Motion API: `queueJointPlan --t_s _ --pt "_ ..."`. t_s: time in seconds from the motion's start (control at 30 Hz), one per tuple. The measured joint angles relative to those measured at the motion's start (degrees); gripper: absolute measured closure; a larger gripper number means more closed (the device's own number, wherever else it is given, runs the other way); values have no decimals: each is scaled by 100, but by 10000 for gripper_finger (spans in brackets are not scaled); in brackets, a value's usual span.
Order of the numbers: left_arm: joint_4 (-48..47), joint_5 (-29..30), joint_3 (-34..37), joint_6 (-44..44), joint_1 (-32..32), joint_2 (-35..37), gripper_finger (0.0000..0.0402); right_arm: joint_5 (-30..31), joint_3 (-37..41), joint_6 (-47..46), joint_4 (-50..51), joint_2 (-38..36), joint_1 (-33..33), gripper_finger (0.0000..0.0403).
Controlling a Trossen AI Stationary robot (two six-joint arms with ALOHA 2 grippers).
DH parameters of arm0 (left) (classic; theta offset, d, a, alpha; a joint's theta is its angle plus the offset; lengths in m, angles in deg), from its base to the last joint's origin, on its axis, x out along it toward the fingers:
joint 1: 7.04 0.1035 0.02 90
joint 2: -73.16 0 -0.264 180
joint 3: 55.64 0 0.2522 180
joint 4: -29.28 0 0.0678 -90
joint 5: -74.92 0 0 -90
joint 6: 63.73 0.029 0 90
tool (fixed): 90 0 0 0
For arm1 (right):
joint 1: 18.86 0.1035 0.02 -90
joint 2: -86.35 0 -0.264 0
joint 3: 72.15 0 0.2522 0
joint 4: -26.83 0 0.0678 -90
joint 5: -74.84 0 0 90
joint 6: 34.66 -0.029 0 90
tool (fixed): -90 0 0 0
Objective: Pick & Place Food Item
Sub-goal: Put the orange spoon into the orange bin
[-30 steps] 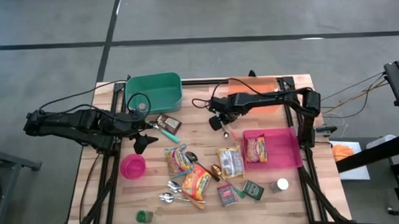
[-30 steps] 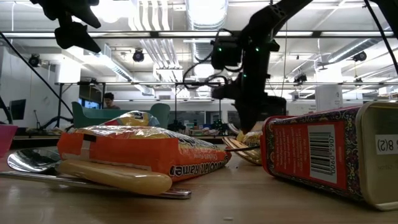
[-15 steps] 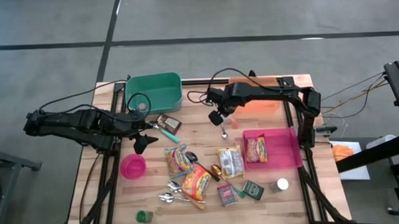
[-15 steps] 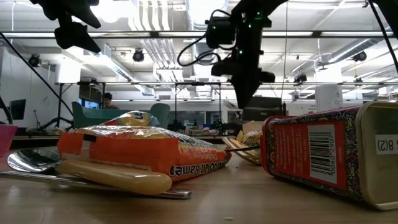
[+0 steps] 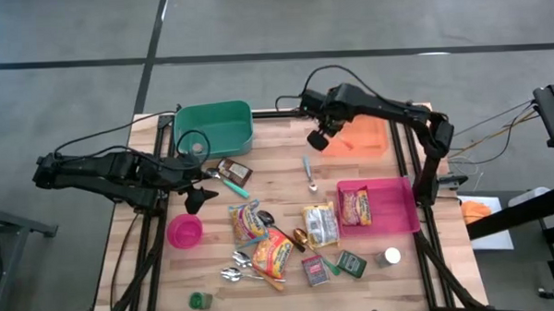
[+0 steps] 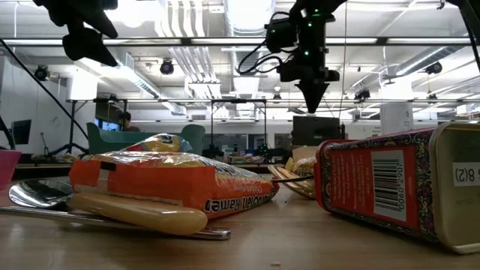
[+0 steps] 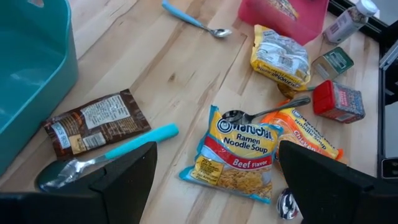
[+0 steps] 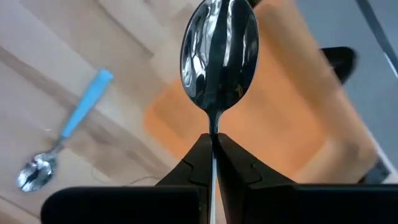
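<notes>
Orange ramen pack and a red tin fill the low view's foreground, at the worktop's crowded near edge. Mid-worktop lies the beef ramen pack. Another pack sits inside the pink tray toward the right edge. The left tool waits at the left side, fingers spread and empty, angled down. Bare wood surrounds the blue-handled spoon. Beyond it, the right arm reaches across, its tool raised high, pointing steeply down at the corner of the orange tray by the far edge. Only the right wrist view shows it clamped on a steel spoon. The teal bin stands far left.
</notes>
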Motion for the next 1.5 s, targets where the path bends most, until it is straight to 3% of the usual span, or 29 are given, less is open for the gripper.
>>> queueJointPlan --t_s 0.43,0.63,0.83,1.23,1.5 --pt "10 0 -1 -452 0 -2 65 321 7 1211 251 -97 -987 395" --pt "16 0 0 -377 0 -2 65 763 9 1831 255 -96 -1218 395" --pt "16 0 0 -316 0 -2 65 779 110 1864 243 -94 -1424 395" --pt "14 0 0 -363 2 -2 65 710 994 2060 -34 -94 -1310 395" --pt "15 0 0 -455 2 -2 64 653 1445 3110 -564 -94 -959 395"
